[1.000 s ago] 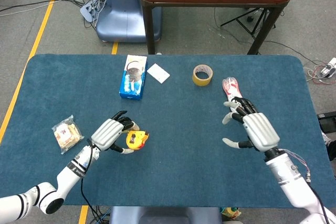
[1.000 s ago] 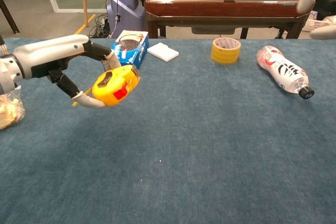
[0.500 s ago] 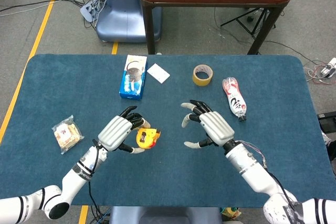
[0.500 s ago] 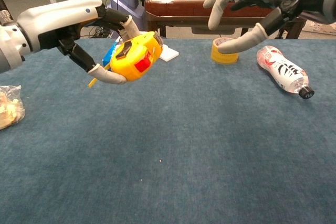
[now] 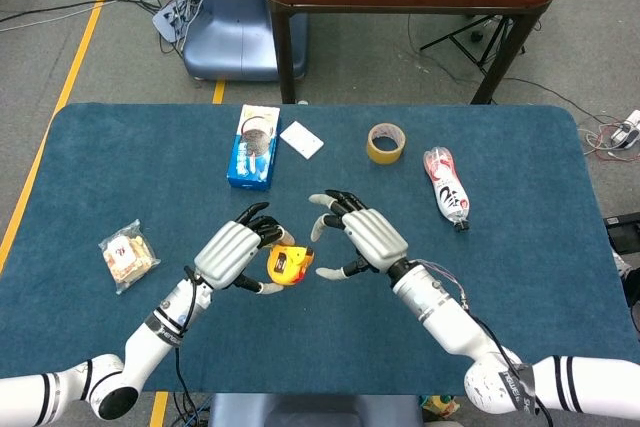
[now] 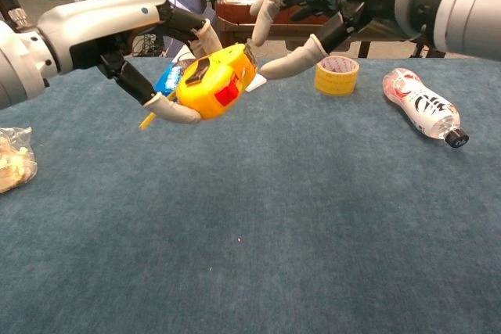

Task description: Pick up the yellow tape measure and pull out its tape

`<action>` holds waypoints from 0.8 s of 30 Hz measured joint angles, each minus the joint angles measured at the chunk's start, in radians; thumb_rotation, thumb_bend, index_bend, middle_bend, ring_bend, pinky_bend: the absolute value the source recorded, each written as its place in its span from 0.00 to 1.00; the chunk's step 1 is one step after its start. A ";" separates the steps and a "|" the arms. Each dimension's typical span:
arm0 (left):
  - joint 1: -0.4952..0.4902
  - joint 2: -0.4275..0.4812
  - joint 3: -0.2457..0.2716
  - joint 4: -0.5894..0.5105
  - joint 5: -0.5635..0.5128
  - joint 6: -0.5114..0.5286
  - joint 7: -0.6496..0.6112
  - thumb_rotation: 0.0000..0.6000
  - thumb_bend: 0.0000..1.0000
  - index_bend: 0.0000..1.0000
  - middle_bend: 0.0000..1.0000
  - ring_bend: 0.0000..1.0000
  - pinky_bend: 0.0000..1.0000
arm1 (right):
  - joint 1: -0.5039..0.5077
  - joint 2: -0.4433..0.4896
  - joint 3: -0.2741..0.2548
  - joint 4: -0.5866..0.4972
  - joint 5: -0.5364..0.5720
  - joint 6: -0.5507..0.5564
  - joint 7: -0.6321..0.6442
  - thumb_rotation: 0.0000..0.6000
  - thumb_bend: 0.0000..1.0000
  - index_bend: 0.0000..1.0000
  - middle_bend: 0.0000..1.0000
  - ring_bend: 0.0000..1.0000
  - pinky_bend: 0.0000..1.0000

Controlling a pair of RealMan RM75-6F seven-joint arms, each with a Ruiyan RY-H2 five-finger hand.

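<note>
Your left hand (image 6: 133, 41) grips the yellow tape measure (image 6: 214, 82), lifted clear of the blue table (image 6: 313, 217). Your right hand (image 6: 344, 5) sits just beside it, fingers spread and holding nothing, thumb tip close to the case's end.

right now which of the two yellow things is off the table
The yellow tape measure, gripped by the left hand above the cloth. The yellow tape roll lies flat on the table near the bottle.
</note>
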 measured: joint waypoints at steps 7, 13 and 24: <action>-0.002 0.002 -0.001 -0.004 -0.006 0.002 0.005 1.00 0.14 0.49 0.49 0.25 0.04 | 0.041 -0.031 -0.002 0.017 0.046 -0.003 -0.019 1.00 0.23 0.45 0.12 0.00 0.01; -0.002 0.006 -0.002 0.002 -0.013 0.001 0.006 1.00 0.14 0.49 0.49 0.25 0.04 | 0.057 -0.039 -0.009 0.024 0.065 -0.007 -0.013 1.00 0.23 0.47 0.12 0.00 0.01; -0.005 0.002 0.003 0.014 -0.010 0.000 -0.001 1.00 0.14 0.49 0.49 0.25 0.04 | 0.072 -0.049 -0.011 0.036 0.078 -0.002 0.012 1.00 0.23 0.56 0.19 0.00 0.01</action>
